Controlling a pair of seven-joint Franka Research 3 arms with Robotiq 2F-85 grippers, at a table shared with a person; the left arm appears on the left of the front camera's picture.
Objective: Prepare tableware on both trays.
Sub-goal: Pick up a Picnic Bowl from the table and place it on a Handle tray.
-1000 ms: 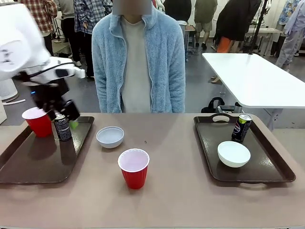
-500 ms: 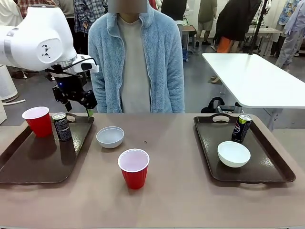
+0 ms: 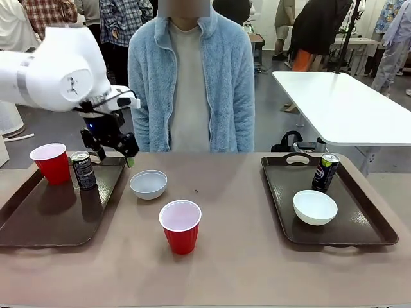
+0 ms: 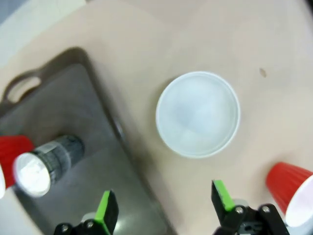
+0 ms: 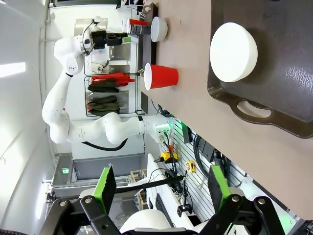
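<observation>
From the left wrist camera things swim: the left can (image 4: 46, 164) on the left tray (image 4: 73, 107) is smeared, the far red cup (image 4: 9, 155) is clipped by the frame's edge, the near red cup (image 4: 293, 188) by its corner. Print on the right can (image 3: 325, 171) is too small to read

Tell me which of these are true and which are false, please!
1. The right tray holds a white bowl and a black can. True.
2. Both red cups stand on trays. False: the middle red cup stands on the bare table.
3. The left tool grips a can. False: it hangs open and empty.
4. Another bowl sits on the table beside the left tray. True.
</observation>
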